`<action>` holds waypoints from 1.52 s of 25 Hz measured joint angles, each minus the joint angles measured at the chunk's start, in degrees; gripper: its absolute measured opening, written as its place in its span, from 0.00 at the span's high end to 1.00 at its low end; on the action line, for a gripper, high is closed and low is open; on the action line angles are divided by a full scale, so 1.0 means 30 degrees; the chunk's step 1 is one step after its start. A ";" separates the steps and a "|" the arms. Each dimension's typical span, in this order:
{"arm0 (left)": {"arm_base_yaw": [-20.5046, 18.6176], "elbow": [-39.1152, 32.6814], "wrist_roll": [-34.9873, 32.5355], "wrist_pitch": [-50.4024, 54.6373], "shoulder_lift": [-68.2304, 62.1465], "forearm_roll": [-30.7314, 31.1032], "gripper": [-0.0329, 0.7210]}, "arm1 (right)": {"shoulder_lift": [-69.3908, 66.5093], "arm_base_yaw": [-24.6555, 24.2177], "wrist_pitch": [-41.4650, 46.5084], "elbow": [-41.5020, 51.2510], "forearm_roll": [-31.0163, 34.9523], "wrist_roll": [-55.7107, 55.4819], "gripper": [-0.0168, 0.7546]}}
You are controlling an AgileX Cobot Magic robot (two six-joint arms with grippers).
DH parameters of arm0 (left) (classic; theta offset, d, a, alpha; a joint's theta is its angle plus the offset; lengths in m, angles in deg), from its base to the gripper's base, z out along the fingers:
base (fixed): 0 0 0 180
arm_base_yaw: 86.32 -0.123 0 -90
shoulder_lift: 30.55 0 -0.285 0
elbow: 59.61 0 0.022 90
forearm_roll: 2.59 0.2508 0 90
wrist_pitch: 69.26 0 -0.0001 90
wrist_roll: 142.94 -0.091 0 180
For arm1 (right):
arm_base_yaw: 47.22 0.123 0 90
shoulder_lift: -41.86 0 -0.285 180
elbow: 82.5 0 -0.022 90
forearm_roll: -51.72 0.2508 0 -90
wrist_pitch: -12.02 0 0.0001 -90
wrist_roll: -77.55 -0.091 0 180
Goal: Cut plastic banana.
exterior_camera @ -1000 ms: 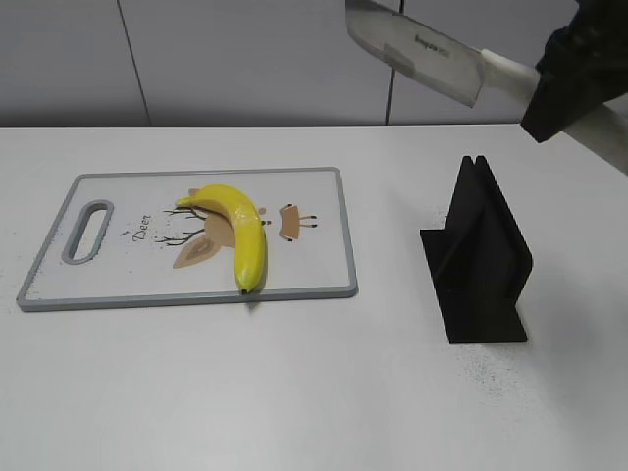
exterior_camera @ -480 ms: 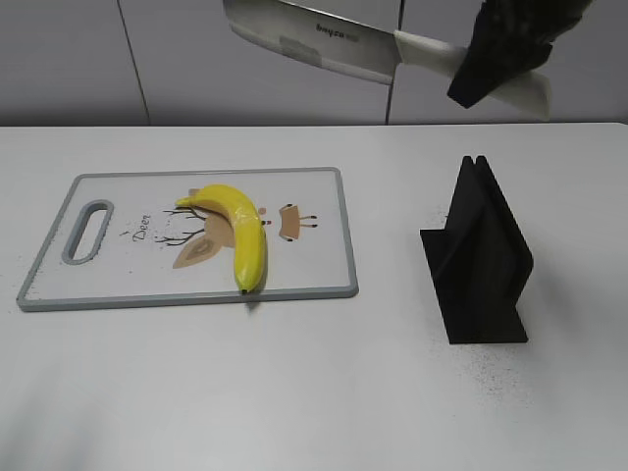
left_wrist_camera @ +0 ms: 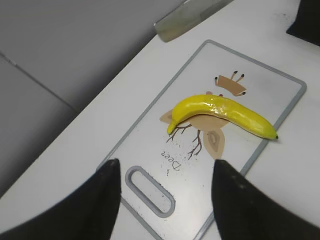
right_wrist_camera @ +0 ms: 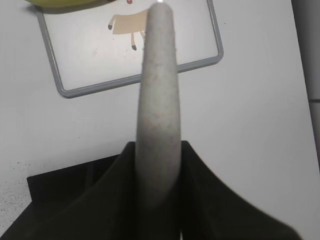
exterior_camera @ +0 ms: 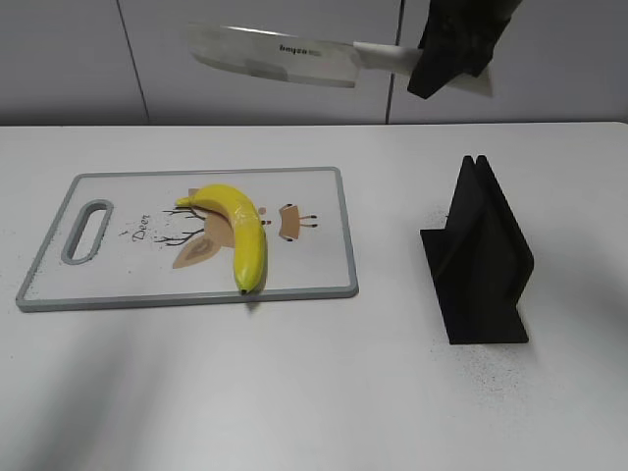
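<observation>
Exterior view shows the right gripper (exterior_camera: 446, 59) clamping a knife (exterior_camera: 285, 54) high above the cutting board (exterior_camera: 324, 275), where the plastic banana (exterior_camera: 240, 231) lies uncut; the left gripper (left_wrist_camera: 165, 200) hangs spread.

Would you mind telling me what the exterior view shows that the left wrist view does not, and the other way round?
Only the exterior view shows the right gripper holding the knife by its handle, high above the table, and the whole black knife stand. Only the left wrist view shows the left gripper, its fingers spread and empty above the board's handle slot. Both show the plastic banana lying whole on the cutting board.
</observation>
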 joint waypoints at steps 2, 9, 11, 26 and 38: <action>0.0000 0.0930 -0.1773 0.0467 -0.1240 -0.0643 0.21 | -0.0418 0.0069 -0.0017 -0.0269 -0.0109 0.0548 0.73; 0.0843 0.3564 -0.5110 0.1369 -0.5205 -0.1118 0.21 | -0.2020 0.1164 -0.0031 -0.0597 -0.0361 0.2830 0.73; 0.1585 0.4175 -0.5633 0.1393 -0.6368 -0.1098 0.21 | -0.2552 0.1461 -0.0031 -0.0893 -0.0344 0.3238 0.73; 0.3259 0.4783 -0.7213 -0.0375 -1.1675 0.0077 0.23 | -0.3381 0.1612 -0.0068 -0.1951 0.0058 0.3695 0.73; 0.3259 0.4892 -0.7355 -0.0646 -1.2255 0.0077 0.69 | -0.3735 0.1612 -0.0068 -0.1989 0.1068 0.4214 0.73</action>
